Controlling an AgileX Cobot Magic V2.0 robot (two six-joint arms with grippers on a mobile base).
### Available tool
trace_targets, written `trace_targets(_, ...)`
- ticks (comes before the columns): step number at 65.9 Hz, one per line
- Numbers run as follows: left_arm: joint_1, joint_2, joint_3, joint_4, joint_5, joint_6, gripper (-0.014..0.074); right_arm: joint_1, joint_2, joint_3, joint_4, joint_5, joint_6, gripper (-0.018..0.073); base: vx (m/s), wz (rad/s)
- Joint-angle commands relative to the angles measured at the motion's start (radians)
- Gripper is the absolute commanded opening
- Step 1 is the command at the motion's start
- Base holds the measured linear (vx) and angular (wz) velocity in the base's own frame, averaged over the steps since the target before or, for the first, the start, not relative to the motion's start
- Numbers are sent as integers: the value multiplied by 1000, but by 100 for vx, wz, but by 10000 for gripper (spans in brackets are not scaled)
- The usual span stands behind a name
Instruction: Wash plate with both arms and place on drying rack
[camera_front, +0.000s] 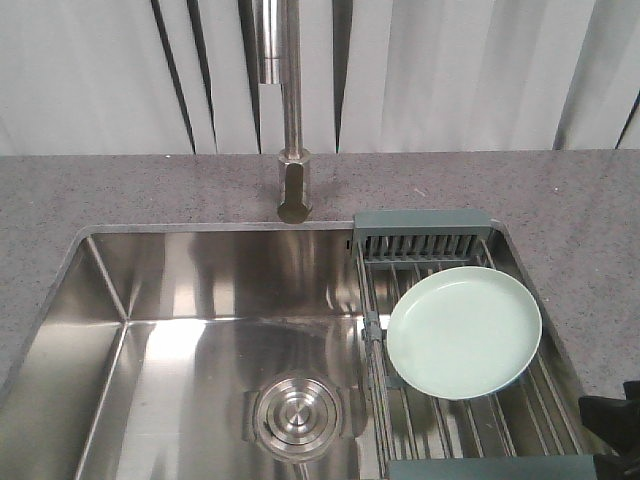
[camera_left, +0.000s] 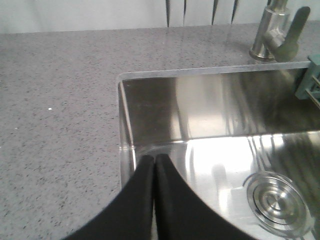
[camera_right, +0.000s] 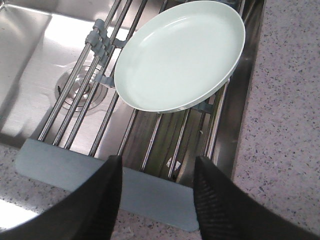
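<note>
The pale mint-green plate (camera_front: 465, 331) lies flat on the wire bars of the drying rack (camera_front: 425, 232), which spans the sink's right side. From the right wrist view the plate (camera_right: 180, 55) rests on the rack's bars (camera_right: 155, 137), well ahead of my right gripper (camera_right: 157, 167). That gripper is open, empty, and hovers over the rack's near grey-green end. My left gripper (camera_left: 154, 159) is shut with nothing in it, above the sink's near left corner. In the front view only a black bit of the right arm (camera_front: 615, 425) shows at the lower right edge.
A steel sink (camera_front: 200, 330) with a round drain (camera_front: 297, 415) fills the middle. The tall tap (camera_front: 290, 120) stands behind it on the speckled grey counter (camera_front: 120, 190). A white curtain with dark folds hangs at the back.
</note>
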Motion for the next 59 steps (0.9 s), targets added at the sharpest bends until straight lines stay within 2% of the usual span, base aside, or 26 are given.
trace_targets(1,52,-72,18,-11,-85,-5,-6,1,-1,-26,3,-52,-7,337,0,0)
trace_targets(11,126,-185,100,-11,-138,-5,-6,1,-1,-26,3,-52,-7,337,0,0)
trace_targets(18,151,-248,169,-28,-192,-5,-6,1,-1,-26,3,-52,-7,337,0,0)
trace_targets(37,151,-419,381,-67,-350,-8,-6,1,-1,-26,3,-52,-7,337,0,0)
trace_targets(42,149,-427,447,-85,-442,-10,-6,1,-1,-26,4,-51,-7,337,0,0)
trace_targets(46,149,-427,441,-87,-401,-8,-6,1,-1,-26,4,-51,-7,337,0,0)
trace_targets(59,149,-427,442,-76,-462,-9,-6,1,-1,-26,4,-52,-7,337,0,0)
